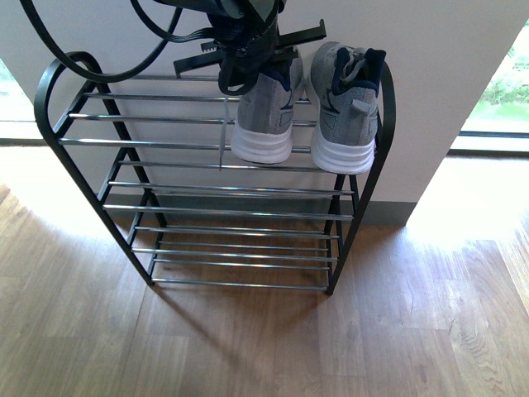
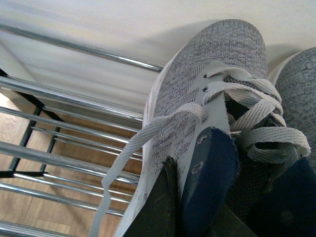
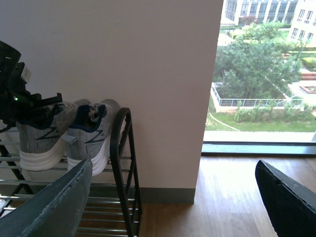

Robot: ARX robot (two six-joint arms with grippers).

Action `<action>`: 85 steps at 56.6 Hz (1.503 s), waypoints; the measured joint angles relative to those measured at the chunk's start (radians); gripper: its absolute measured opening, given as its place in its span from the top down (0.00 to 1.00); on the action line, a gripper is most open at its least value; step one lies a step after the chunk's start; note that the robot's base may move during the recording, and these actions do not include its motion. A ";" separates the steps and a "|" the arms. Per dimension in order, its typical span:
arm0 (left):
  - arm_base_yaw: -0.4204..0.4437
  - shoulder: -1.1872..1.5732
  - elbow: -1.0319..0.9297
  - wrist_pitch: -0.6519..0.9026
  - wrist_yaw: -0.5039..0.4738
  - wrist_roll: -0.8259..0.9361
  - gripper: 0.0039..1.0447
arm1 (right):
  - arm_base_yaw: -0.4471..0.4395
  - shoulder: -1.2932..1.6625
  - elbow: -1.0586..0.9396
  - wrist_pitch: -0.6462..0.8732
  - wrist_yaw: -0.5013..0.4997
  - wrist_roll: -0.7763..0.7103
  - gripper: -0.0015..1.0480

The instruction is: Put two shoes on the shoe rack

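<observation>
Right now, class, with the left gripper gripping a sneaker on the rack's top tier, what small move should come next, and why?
Probably open the left gripper and let go: the held sneaker already seems to rest on the shoe rack's top rods, level beside the other sneaker.

Left gripper [image 1: 246, 62] black; looping black cables [image 1: 111, 79]; right gripper [image 3: 173, 165] jaws dark grey, scuffed.
</observation>
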 joint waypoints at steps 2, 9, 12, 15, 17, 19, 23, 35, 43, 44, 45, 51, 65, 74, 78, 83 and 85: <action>-0.005 0.001 0.002 -0.007 0.013 -0.018 0.99 | 0.000 0.000 0.000 0.000 0.000 0.000 0.09; -0.026 0.001 -0.005 -0.001 0.046 -0.029 0.99 | 0.000 0.000 0.000 0.000 0.000 0.000 0.09; -0.031 -0.002 -0.015 0.005 0.069 -0.025 0.93 | 0.000 0.000 0.000 0.000 0.000 0.000 0.09; -0.031 -0.026 -0.060 0.038 0.102 -0.025 0.80 | 0.000 0.000 0.000 0.000 0.000 0.000 0.09; -0.026 -0.053 -0.092 0.042 0.126 -0.024 0.72 | 0.000 0.000 0.000 0.000 0.000 0.000 0.09; -0.022 -0.078 -0.116 0.046 0.148 -0.027 0.66 | 0.000 0.000 0.000 0.000 0.000 0.000 0.09; -0.010 -0.152 -0.175 0.055 0.179 -0.036 0.52 | 0.000 0.000 0.000 0.000 0.000 0.000 0.09; 0.030 -0.403 -0.359 0.119 0.129 0.022 0.19 | 0.000 0.000 0.000 0.000 0.000 0.000 0.09; 0.116 -0.674 -0.807 0.815 -0.048 0.415 0.49 | 0.000 0.000 0.000 0.000 0.000 0.000 0.09; 0.119 -0.682 -0.819 0.827 -0.046 0.422 0.50 | 0.000 0.000 0.000 0.000 0.000 0.000 0.09; 0.131 -0.710 -0.864 0.867 -0.039 0.443 0.53 | 0.000 0.000 0.000 0.000 0.000 0.000 0.09; 0.175 -0.804 -1.022 0.960 -0.008 0.493 0.67 | 0.000 0.000 0.000 0.000 -0.001 0.000 0.09; 0.239 -0.944 -1.295 1.023 0.073 0.534 0.99 | 0.000 0.000 0.000 0.000 0.000 0.000 0.09; 0.299 -1.079 -1.444 1.046 0.122 0.541 0.99 | 0.000 0.000 0.000 0.000 0.000 0.000 0.09; 0.314 -1.122 -1.489 1.046 0.138 0.542 0.99 | 0.000 0.000 0.000 0.000 0.000 0.000 0.09; 0.332 -1.173 -1.539 1.045 0.158 0.544 0.99 | 0.000 0.000 0.000 0.000 0.000 0.000 0.09; 0.339 -1.196 -1.558 1.043 0.166 0.544 0.99 | 0.000 0.000 0.000 0.000 0.000 0.000 0.09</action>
